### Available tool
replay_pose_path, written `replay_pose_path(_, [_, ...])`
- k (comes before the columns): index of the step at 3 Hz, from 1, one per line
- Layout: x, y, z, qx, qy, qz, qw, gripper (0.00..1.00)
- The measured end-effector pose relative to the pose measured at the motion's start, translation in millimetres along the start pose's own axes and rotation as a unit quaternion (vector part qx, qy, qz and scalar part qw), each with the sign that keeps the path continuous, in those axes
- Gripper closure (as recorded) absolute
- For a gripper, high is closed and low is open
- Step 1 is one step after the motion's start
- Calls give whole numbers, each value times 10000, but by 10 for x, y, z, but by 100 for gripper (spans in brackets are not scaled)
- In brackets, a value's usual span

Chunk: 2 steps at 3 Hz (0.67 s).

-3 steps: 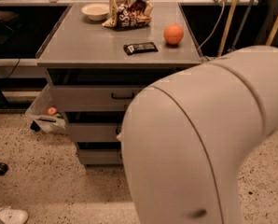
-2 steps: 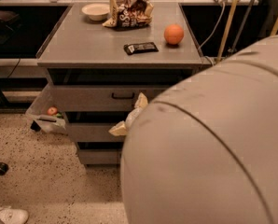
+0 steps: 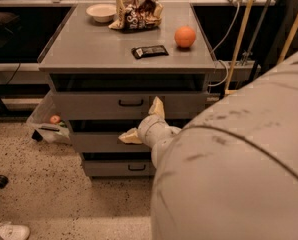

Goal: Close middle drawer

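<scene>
Metal, plain grey and flat, forms the front of the middle drawer, second of three in the cabinet, with a dark gap above its top edge. Its handle is hidden behind the claw, which hangs right at that front with its tan fingers spread apart: one points up across the top drawer, the other lies leftward along the middle drawer's upper edge. Whether it touches cannot be told. The top drawer and the lowest drawer each show a small dark bar handle.

The robot's rounded grey arm fills the right foreground. On the smooth grey tabletop stand a pale bowl, a crumpled snack bag, an orange and a dark wrapped bar. Left of the cabinet, on speckled floor, a clear plastic bin holds a small reddish fruit.
</scene>
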State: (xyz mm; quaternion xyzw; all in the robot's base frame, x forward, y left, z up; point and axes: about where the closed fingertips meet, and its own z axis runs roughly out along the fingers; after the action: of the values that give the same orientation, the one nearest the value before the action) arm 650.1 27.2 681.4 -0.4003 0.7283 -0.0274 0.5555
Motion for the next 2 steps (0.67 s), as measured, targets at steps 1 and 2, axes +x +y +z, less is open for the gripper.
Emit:
replay_pose_path(1, [110,-153,-310,318,10,184,9993,0])
replay_pose_path(2, [26,-237,-849,798,-352,226,9959,0])
